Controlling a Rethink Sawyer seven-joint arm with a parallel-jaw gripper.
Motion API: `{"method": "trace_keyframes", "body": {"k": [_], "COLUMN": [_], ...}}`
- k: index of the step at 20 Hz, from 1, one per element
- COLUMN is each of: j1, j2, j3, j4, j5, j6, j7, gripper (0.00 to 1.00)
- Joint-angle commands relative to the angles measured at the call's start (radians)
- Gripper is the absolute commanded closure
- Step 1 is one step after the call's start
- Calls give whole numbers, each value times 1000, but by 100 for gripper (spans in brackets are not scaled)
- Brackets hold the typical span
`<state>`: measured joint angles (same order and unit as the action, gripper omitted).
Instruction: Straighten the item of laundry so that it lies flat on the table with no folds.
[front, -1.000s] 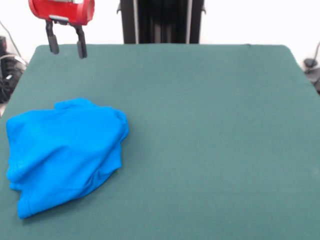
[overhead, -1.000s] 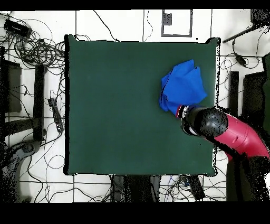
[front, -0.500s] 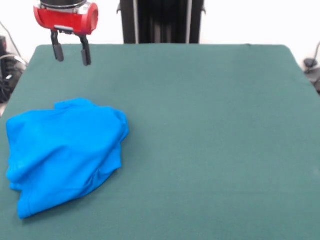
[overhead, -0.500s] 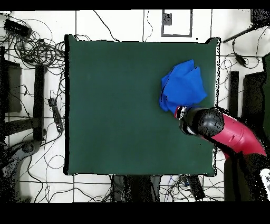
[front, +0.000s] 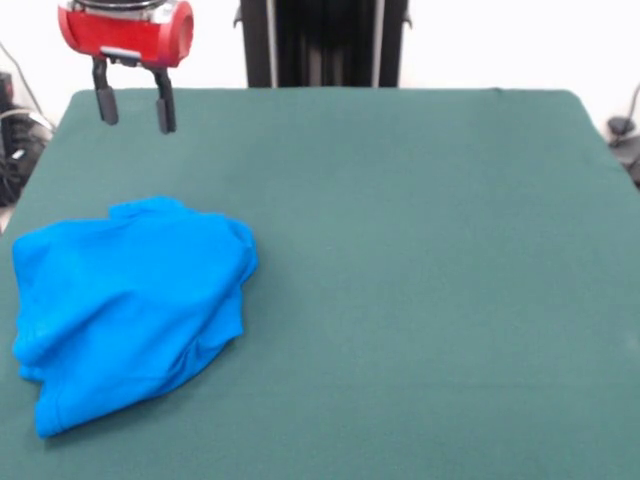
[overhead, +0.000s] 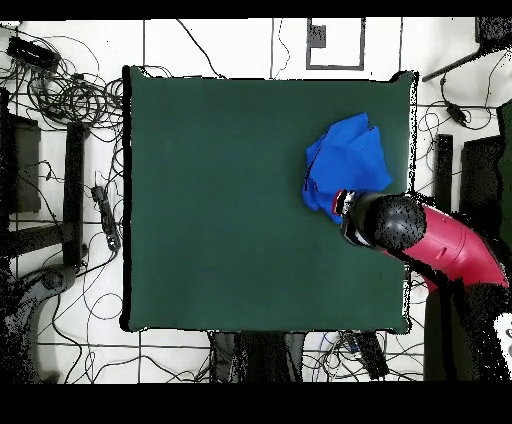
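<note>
Right now the spread, empty hand (front: 131, 108) hangs at twelve o'clock above the crumpled shirt (front: 128, 305); a deep pinch might bunch it more on the worktop (front: 420, 260).

The broad dark green felt tabletop (front: 420, 260) lies bare across its middle and whole right side in the front view, open to a reach from any side. The only thing in the way is the crumpled bright blue T-shirt (front: 125, 305) heaped at the front-left corner. The red-bodied gripper (front: 130, 105) hangs above the shirt's back edge, its black fingers (front: 164, 108) spread and clear of the cloth.
</note>
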<state>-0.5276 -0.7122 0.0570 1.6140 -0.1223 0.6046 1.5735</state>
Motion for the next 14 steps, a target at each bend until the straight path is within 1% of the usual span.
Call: {"method": "trace_keyframes", "body": {"k": [1,5,8,14], "j1": [64,78,91,109], "j2": [-14,11,64,105], "j3": [98,98,121,117], "j4": [-91,-155,-200,-234], "j5": [19,12,19,9], "j6": [174,208,221,222], "j7": [34,30,28,25], "gripper": [0,0,0,0]}}
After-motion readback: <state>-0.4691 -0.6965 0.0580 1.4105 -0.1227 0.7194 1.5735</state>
